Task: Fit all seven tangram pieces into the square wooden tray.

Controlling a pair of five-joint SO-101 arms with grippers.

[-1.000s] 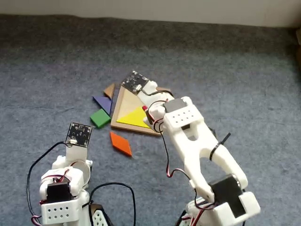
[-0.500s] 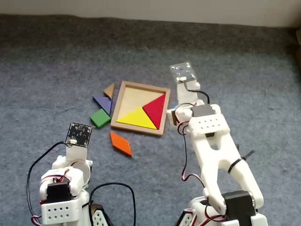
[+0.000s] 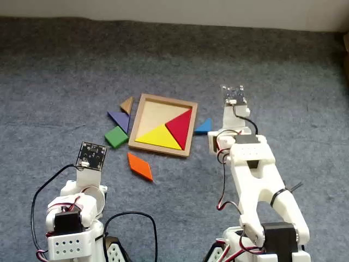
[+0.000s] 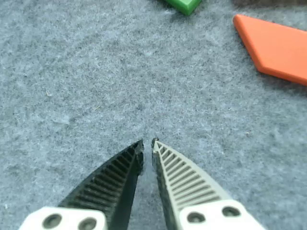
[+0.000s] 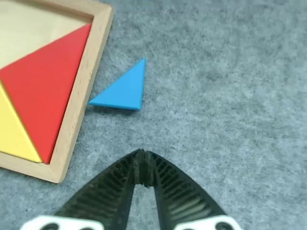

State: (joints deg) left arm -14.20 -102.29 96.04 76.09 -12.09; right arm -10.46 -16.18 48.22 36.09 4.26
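Grey carpet on the worktop holds the tray, with only two pieces in. My right jaws are pressed together and my left jaws are slightly open, both empty. Next, I think, my left jaws must go to the pieces at the front left of the tray.

This looks like a robotics lab or maker's bench: a left arm and a right arm of white printed plastic stand on a counter covered in grey felt, with loose wires and a bare circuit board on show. A wooden tray with coloured shapes lies before them, and a pale wall runs behind.
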